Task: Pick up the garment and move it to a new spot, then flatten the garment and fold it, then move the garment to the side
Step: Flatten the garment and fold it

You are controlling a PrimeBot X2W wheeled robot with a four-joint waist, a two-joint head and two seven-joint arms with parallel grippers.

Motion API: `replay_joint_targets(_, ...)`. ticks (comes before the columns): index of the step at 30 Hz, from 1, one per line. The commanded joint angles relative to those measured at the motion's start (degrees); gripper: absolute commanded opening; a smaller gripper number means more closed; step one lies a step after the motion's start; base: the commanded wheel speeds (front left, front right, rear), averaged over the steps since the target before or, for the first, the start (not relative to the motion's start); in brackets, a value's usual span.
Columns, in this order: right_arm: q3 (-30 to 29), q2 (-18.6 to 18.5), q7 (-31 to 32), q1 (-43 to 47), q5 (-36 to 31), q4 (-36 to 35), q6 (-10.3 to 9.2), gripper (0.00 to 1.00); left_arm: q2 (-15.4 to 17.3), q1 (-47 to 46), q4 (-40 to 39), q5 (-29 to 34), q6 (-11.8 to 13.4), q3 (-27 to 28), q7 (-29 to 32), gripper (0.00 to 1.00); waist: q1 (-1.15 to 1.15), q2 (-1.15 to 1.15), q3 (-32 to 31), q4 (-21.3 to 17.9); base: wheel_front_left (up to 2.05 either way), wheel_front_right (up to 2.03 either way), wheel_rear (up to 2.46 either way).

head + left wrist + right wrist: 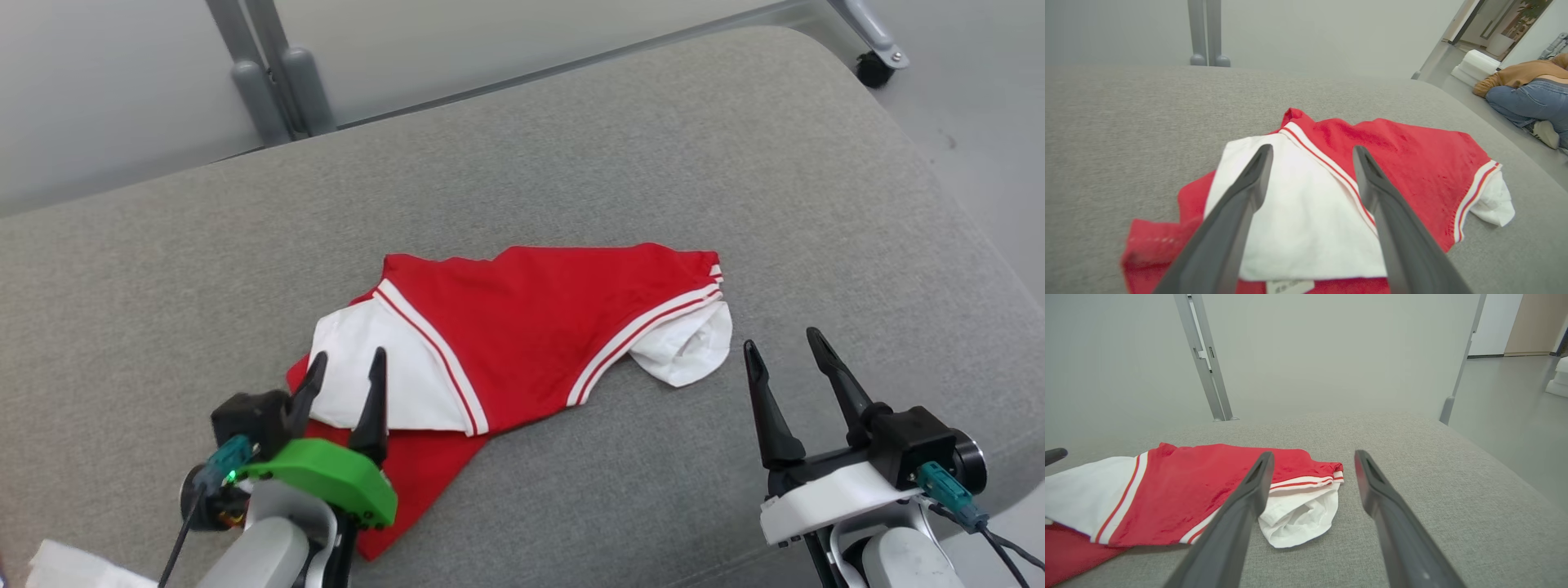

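The red-and-white jersey (531,327) is lying amid bare grey cushion (653,163). The left gripper (349,359) is hovering released over its near edge, the right gripper (780,341) released alongside.

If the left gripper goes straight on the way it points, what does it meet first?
Probably the white sleeve of the red garment, right ahead of the left gripper; its height above the cloth is unclear.

The left claw (349,354) covers part of the garment (539,327).
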Motion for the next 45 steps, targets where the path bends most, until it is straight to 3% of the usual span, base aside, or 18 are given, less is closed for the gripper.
replay_joint_targets(1,0.00,-0.28,-0.18,0.81,-0.27,-0.17,-0.06,1.00,1.17,2.18,-1.00,0.07,1.38,0.76,-0.30,1.00,0.00,0.00,-2.09,4.27,0.00,0.00,0.00)
replay_joint_targets(5,0.44,-0.31,-0.18,0.69,-0.22,-0.13,-0.06,1.00,3.11,6.55,-3.77,-2.10,3.18,3.19,0.53,1.00,0.00,0.00,-1.57,5.82,0.00,0.00,0.00)
replay_joint_targets(16,1.51,-0.67,-0.18,-0.63,0.04,0.22,-0.06,1.00,3.53,5.25,-9.79,-0.60,3.42,1.75,1.70,1.00,0.00,0.00,-0.16,6.23,0.00,0.00,0.00)
replay_joint_targets(20,1.87,-0.67,-0.18,-0.99,0.02,0.32,-0.06,1.00,3.47,3.99,-8.60,-0.67,3.38,0.98,3.60,1.00,0.00,0.00,0.55,5.77,0.00,0.00,0.00)
replay_joint_targets(36,1.65,-0.44,-0.18,-1.45,0.03,0.62,-0.06,1.00,0.64,0.61,0.44,-2.64,-0.69,-0.48,4.62,1.00,0.00,0.00,1.88,5.32,0.00,0.00,0.00)
replay_joint_targets(37,1.72,-0.44,-0.18,-1.58,0.05,0.65,-0.06,1.00,0.55,0.46,0.46,-2.66,-0.81,-0.54,4.56,0.89,0.00,0.00,1.84,5.34,0.00,0.00,0.00)
replay_joint_targets(38,1.81,-0.42,-0.18,-1.69,0.03,0.67,-0.06,1.00,0.44,0.32,0.42,-2.70,-0.99,-0.60,4.61,0.48,0.00,0.00,1.76,5.35,0.00,0.00,0.00)
replay_joint_targets(39,1.85,-0.42,-0.18,-1.72,0.00,0.68,-0.06,1.00,0.30,0.33,0.32,-2.90,-1.17,-0.67,4.72,0.28,0.00,0.00,1.69,5.36,0.00,0.00,0.00)
replay_joint_targets(40,1.91,-0.40,-0.18,-1.76,0.03,0.73,-0.06,1.00,0.09,0.33,0.20,-3.06,-1.47,-0.69,4.85,0.00,0.00,0.00,1.64,5.35,0.00,0.00,0.00)
replay_joint_targets(45,2.45,-0.39,-0.18,-2.25,0.31,0.97,-0.06,1.00,-0.14,-0.98,-0.16,-3.73,-2.48,-0.75,5.54,0.00,0.00,0.00,1.68,4.63,0.00,0.00,0.00)
